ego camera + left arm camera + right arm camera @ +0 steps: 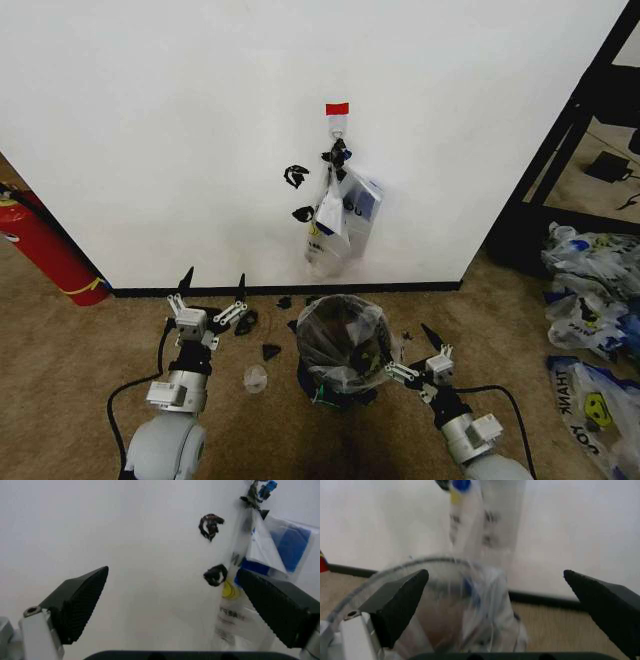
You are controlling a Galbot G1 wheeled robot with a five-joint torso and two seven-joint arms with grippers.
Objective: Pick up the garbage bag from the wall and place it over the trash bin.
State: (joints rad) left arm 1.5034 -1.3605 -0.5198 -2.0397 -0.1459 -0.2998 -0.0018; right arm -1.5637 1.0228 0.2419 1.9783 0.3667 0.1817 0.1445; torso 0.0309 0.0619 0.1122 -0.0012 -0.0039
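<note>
A see-through garbage bag (338, 335) lies over the small black trash bin (335, 388) on the carpet below the wall (180, 120); in the right wrist view the garbage bag (445, 592) bulges right before the fingers. My right gripper (402, 347) (502, 607) stands open at the bin's right side, holding nothing. My left gripper (213, 283) (177, 607) is open and empty, left of the bin, facing the wall. A bunch of clear bags with a dark-blue panel (345, 222) (280, 547) hangs from the hook under the red tape (337, 108).
A red fire extinguisher (50, 250) stands at the left by the wall. A black shelf frame (560, 170) is at the right, with THANK YOU bags (590, 400) on the floor. Black scraps (270, 351) and a small clear piece (256, 378) lie between the arms.
</note>
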